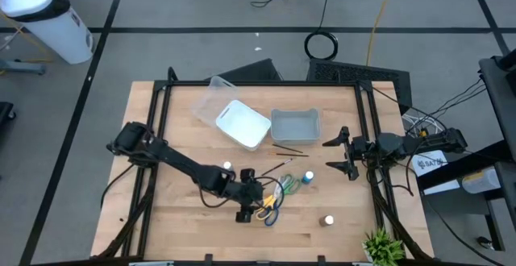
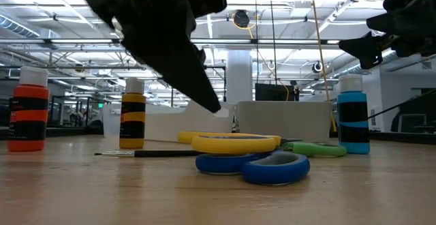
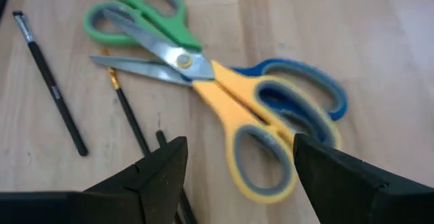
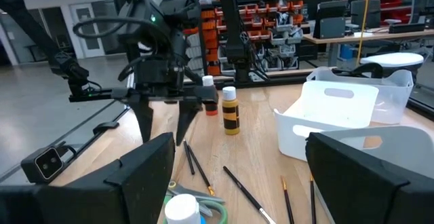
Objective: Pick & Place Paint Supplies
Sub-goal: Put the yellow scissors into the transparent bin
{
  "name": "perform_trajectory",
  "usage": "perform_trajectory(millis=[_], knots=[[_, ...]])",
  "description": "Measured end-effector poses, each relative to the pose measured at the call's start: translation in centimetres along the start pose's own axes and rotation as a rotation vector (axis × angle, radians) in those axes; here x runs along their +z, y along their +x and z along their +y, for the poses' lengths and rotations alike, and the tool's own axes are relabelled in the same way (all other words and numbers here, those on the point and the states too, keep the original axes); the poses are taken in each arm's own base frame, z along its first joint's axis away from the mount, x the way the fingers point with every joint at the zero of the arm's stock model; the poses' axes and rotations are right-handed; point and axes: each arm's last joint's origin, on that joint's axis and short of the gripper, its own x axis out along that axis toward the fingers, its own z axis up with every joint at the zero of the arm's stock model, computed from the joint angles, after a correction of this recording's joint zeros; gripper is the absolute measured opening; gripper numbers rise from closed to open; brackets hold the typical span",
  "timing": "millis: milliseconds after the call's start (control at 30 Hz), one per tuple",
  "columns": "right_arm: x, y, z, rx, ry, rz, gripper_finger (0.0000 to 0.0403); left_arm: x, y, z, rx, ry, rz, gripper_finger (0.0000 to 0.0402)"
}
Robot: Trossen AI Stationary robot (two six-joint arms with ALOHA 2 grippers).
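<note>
The left gripper (image 1: 256,204) hangs just above the pile of scissors near the table's front middle, its fingers (image 3: 159,176) parted to either side of the yellow-handled scissors (image 3: 247,125) and closed on nothing; in the left wrist view the yellow loops lie between the two dark fingertips, with the blue-handled scissors (image 3: 319,95) tucked under and beside them and the green-handled scissors (image 3: 139,17) crossing at the blades; thin dark paintbrushes (image 3: 51,85) lie just beside the heap. The right gripper (image 1: 345,155) waits to the right of the clear bin (image 1: 295,126), jaws wide apart and empty. The white bin (image 1: 242,123) sits behind the pile, tilted against a clear lid or tray; a blue bottle (image 1: 308,176) stands near the green handles, a white-capped one (image 1: 228,167) by the left arm, and another (image 1: 328,220) stands apart toward the front right. The chief risk, as I judge it, is the tangle: the three pairs overlap, so a closing grip on the yellow handle may drag the blue pair along or snag the green blades, and something could drop on the way to a bin; a finger landing on a handle loop instead of beside it could skate the scissors across the wood; the nearest brush may also be swept or pinned by the left finger.
</note>
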Motion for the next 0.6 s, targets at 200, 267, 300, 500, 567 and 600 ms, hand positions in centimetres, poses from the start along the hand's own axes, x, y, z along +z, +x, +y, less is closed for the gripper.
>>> perform_trajectory(millis=[200,267,300,500,567,600], knots=[[0.0,0.0,0.0,0.0,0.0,-0.001,0.0313,-0.6,1.0,0.2,0.043,0.014,0.02,0.0264],[0.0,0.0,0.0,0.0,0.0,-0.002,0.0313,-0.5,1.0,0.2,0.042,0.013,0.014,0.0259],[0.0,0.0,0.0,0.0,0.0,-0.001,0.0313,-0.6,1.0,0.2,0.042,0.015,0.017,0.0256],[0.0,0.0,0.0,0.0,0.0,0.0,0.0313,-1.0,1.1,0.2,0.062,0.013,0.024,0.0243],[0.0,0.0,0.0,0.0,0.0,-0.001,0.0313,-1.2,1.2,0.3,0.079,0.012,0.029,0.024],[0.0,0.0,0.0,0.0,0.0,-0.001,0.0313,-1.2,1.2,0.3,0.08,0.013,0.029,0.0238]])
